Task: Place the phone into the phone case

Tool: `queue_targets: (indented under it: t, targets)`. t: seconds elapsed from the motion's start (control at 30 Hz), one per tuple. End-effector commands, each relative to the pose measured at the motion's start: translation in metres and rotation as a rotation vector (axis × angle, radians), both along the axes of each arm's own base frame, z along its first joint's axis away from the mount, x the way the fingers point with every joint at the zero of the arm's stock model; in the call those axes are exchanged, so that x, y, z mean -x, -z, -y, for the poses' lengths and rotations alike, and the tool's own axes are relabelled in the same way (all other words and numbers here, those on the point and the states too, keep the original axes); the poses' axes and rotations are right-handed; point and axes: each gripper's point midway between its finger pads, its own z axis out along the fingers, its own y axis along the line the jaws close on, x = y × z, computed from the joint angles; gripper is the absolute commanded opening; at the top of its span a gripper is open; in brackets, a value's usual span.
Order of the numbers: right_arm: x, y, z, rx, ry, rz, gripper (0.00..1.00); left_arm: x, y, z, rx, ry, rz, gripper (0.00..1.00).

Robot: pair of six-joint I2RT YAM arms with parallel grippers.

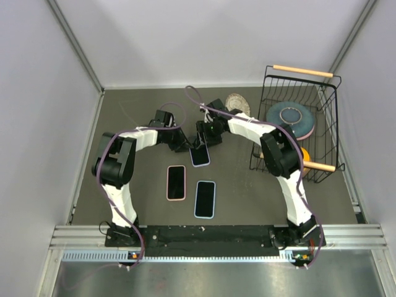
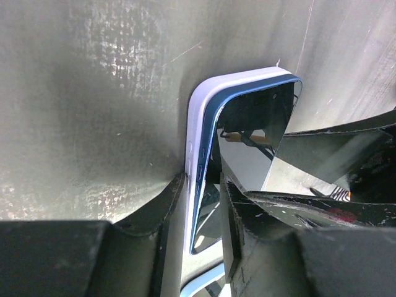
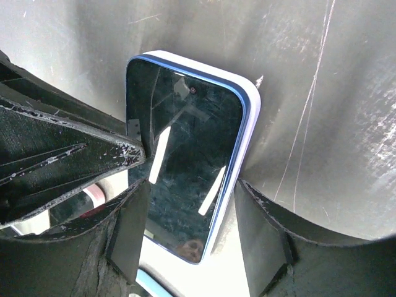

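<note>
In the middle of the top view, the phone [image 1: 200, 154] lies partly seated in its lilac phone case [image 3: 252, 105]. The left gripper [image 2: 201, 185] pinches one long edge. The right gripper [image 3: 192, 185] clamps across its width. We judge it rigid and glass-slick, best held by its edges.

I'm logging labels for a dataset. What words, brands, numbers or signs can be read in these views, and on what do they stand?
No text can be read in any view.
phone at the lilac case: dark screen, reflections only.
pink-edged phone and blue-edged phone: blank dark screens.
coloured bits by the right arm's base: too small to read.
</note>
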Motion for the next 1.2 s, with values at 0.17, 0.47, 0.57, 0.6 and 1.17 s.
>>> queue_targets:
  t: [0.17,0.47,0.57,0.6,1.17]
  targets:
    - [0.011,-0.036,-0.030,-0.259,-0.006,-0.078,0.58,0.018,0.009,-0.001,-0.007,0.023,-0.039,0.20]
    - [0.009,-0.079,-0.045,-0.472,-0.024,-0.090,0.59,0.026,0.006,-0.001,0.016,0.023,-0.047,0.17]
    - [0.012,-0.082,-0.046,-0.493,-0.038,-0.100,0.58,0.027,0.008,-0.003,0.014,0.022,-0.053,0.17]
    - [0.012,-0.084,-0.048,-0.508,-0.045,-0.095,0.58,0.027,0.009,-0.003,0.014,0.019,-0.057,0.17]
    - [0.019,-0.088,-0.049,-0.611,-0.049,-0.160,0.56,0.029,0.015,-0.016,0.081,-0.013,-0.084,0.00]
